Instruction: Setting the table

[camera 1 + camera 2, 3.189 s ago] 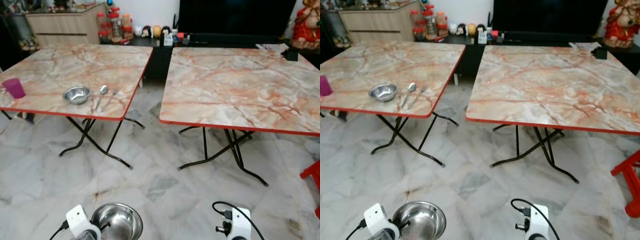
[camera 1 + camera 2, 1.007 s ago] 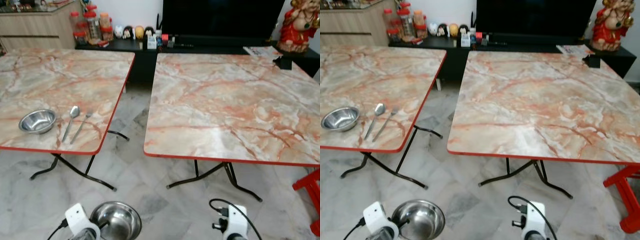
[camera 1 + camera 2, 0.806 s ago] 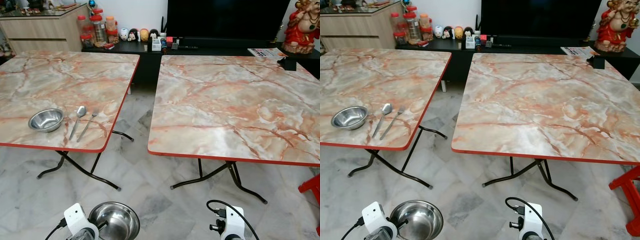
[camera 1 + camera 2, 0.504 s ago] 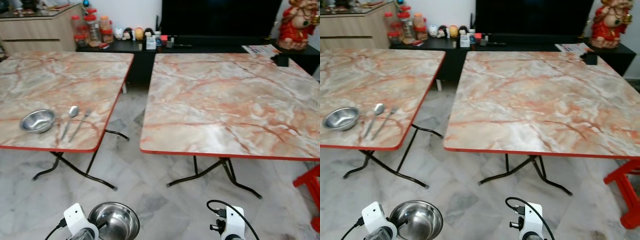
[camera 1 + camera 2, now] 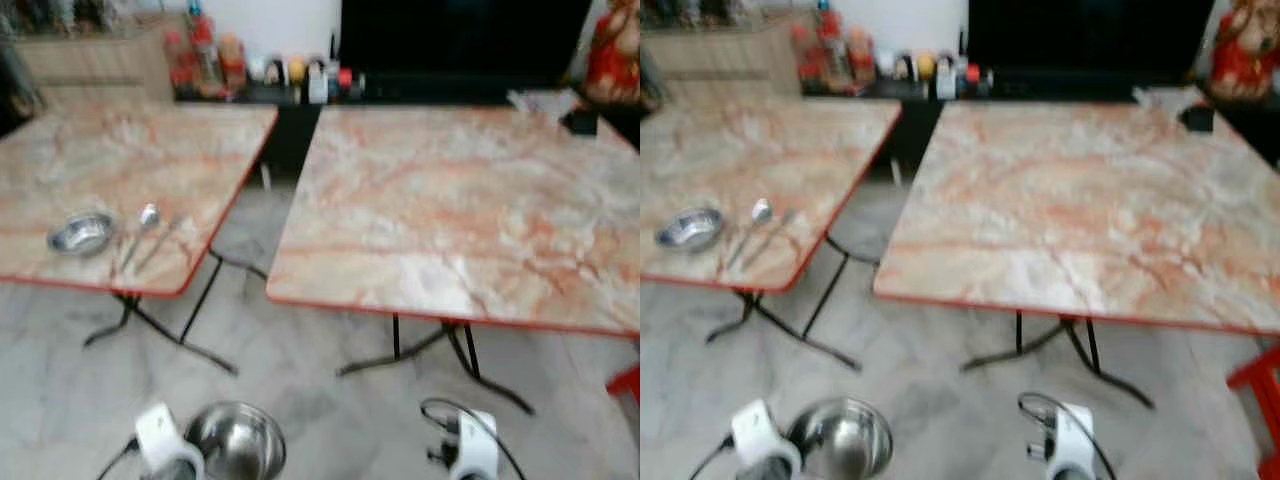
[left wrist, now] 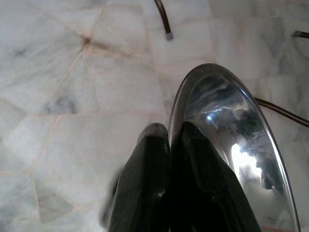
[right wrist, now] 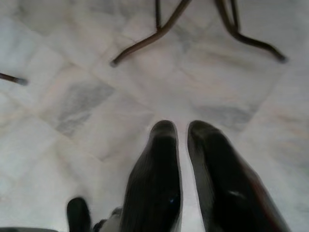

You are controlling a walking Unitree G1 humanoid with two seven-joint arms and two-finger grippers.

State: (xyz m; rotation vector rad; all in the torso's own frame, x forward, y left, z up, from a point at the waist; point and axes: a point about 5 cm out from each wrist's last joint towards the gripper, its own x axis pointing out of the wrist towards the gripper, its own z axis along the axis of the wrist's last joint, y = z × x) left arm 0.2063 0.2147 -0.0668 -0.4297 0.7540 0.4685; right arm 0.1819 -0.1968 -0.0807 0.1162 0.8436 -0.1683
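Observation:
My left gripper (image 6: 169, 131) is shut on the rim of a shiny steel bowl (image 6: 231, 145), held low above the marble floor; the same bowl (image 5: 235, 440) sits beside my left wrist in the eye views. My right gripper (image 7: 182, 128) hangs over the floor, shut, with nothing between its fingers. Ahead stand two marble-topped folding tables with red edges. The left table (image 5: 150, 150) carries a second steel bowl (image 5: 82, 232), a spoon (image 5: 145, 222) and a fork (image 5: 165, 235) near its front edge. The right table (image 5: 450, 200) is straight ahead.
Black folding legs (image 5: 440, 350) spread under both tables, with a gap of floor between the tables. A dark TV cabinet (image 5: 330, 85) with jars and small figures runs along the back wall. A red stool (image 5: 628, 385) stands at the far right.
The whole picture has shifted and blurred, so the camera is moving. The bowl stays in my left gripper and the right gripper is unchanged.

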